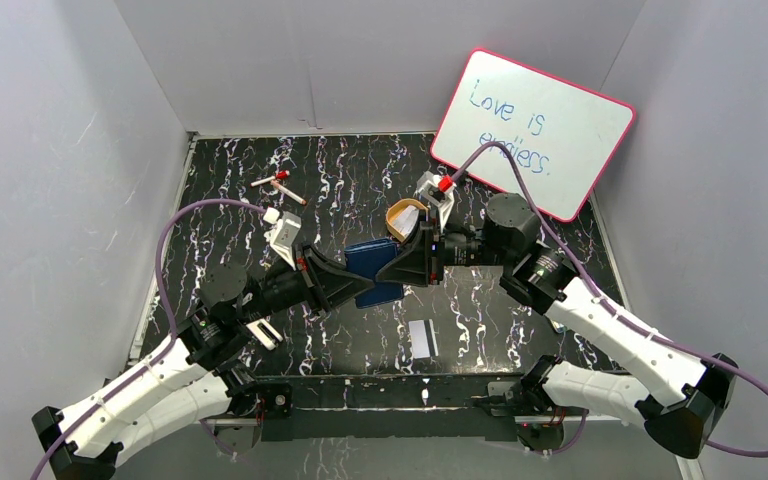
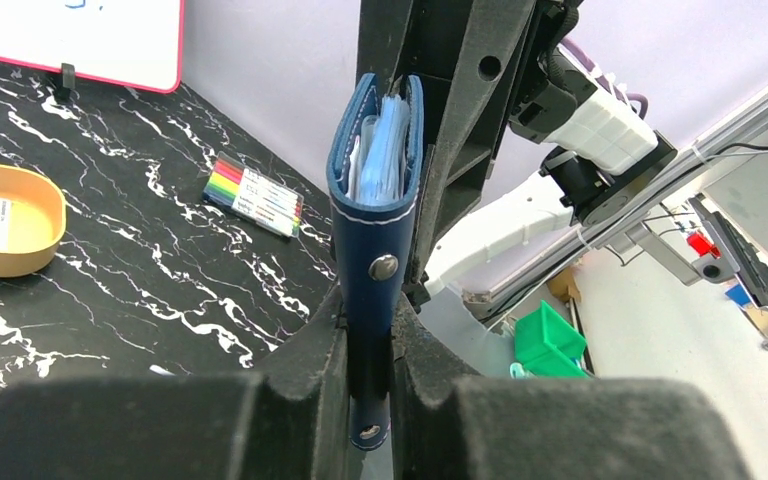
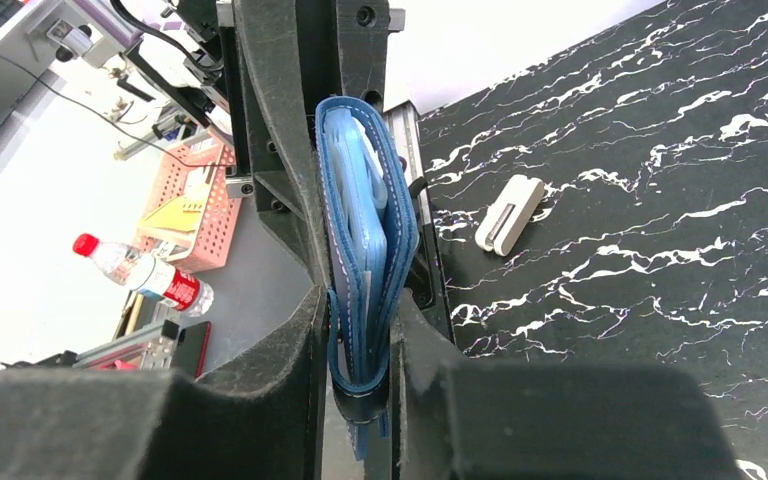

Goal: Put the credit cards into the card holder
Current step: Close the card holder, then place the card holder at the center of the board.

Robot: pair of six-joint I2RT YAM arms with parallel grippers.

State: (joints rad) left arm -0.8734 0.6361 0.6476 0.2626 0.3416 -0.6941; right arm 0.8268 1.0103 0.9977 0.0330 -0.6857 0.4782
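**Two arms pinch one wallet between them**

A pale credit card (image 1: 421,338) with a dark stripe lies flat on the black marbled surface (image 1: 340,170), just in front of the arm bases. Beyond it, over the middle of the surface, the navy card holder (image 1: 370,258) is held between both arms. The left fingers (image 2: 300,380) are clenched on its snap-tab end and the right fingers (image 3: 430,380) are clenched on the opposite edge. Each wrist view shows the holder edge-on and slightly gaping, with lighter blue pockets visible inside. Just behind it sits an oval golden-orange tin (image 1: 405,217), and loose marker pens (image 1: 280,185) lie well apart at the far left. A pink-framed whiteboard (image 1: 532,130) leans in the far right corner
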